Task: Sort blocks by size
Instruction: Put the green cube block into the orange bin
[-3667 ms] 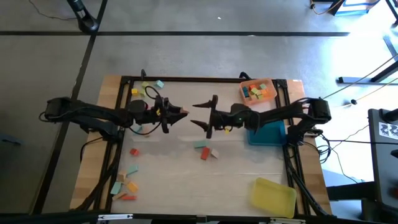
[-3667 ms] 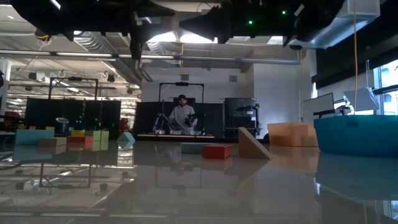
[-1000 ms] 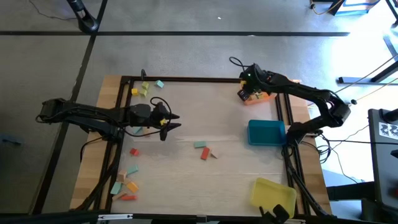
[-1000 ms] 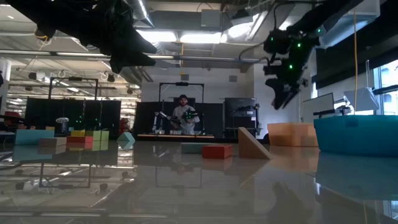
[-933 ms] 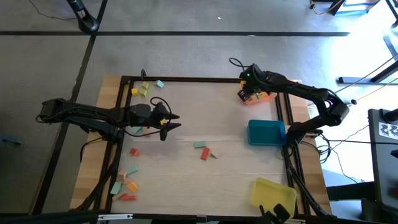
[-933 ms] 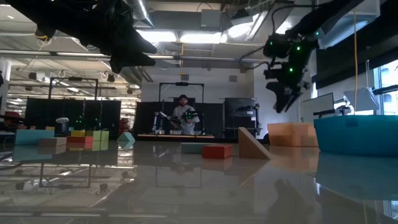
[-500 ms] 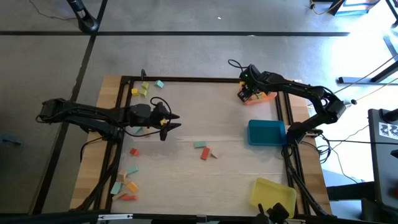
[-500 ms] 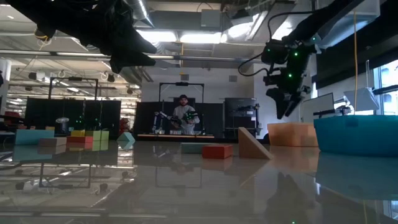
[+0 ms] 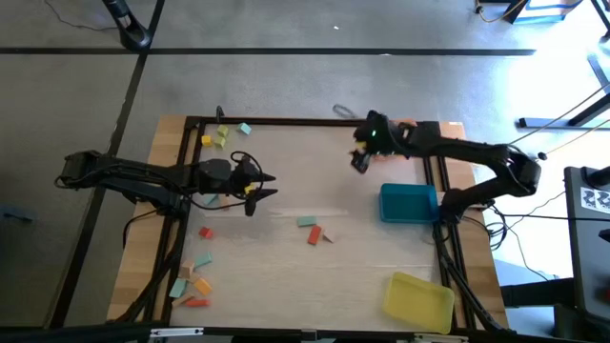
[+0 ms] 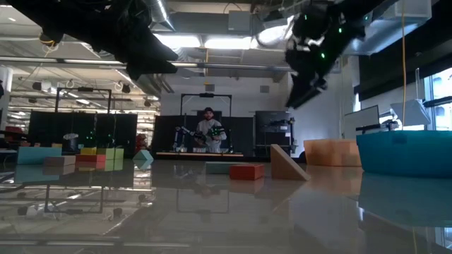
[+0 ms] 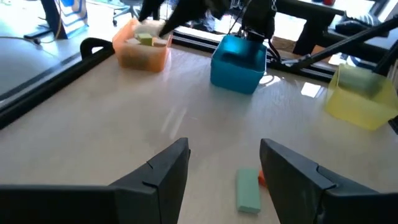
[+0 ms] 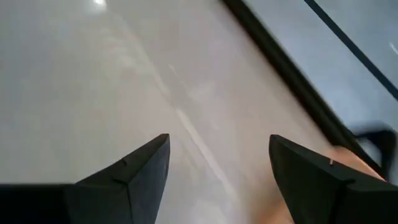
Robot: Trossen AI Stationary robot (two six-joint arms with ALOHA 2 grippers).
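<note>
Near the far right corner of the tabletop, the right pincer hangs in the air just beside the orange tray, fingers spread and holding nothing; its wrist view shows only bare surface between them. My reading: the tray is a size bin already holding some blocks, and this arm is free for the next pick. The left pincer waits over the left-centre of the tabletop, also spread and empty, aimed toward the middle cluster, where a teal bar lies just ahead of its fingers. Three trays, counted: orange, blue, yellow, lined down the right side, probably one per size. Loose blocks sit in three groups: about four at the far left corner, three at centre, roughly seven near the left edge. Exact counts are uncertain; some blocks overlap.
</note>
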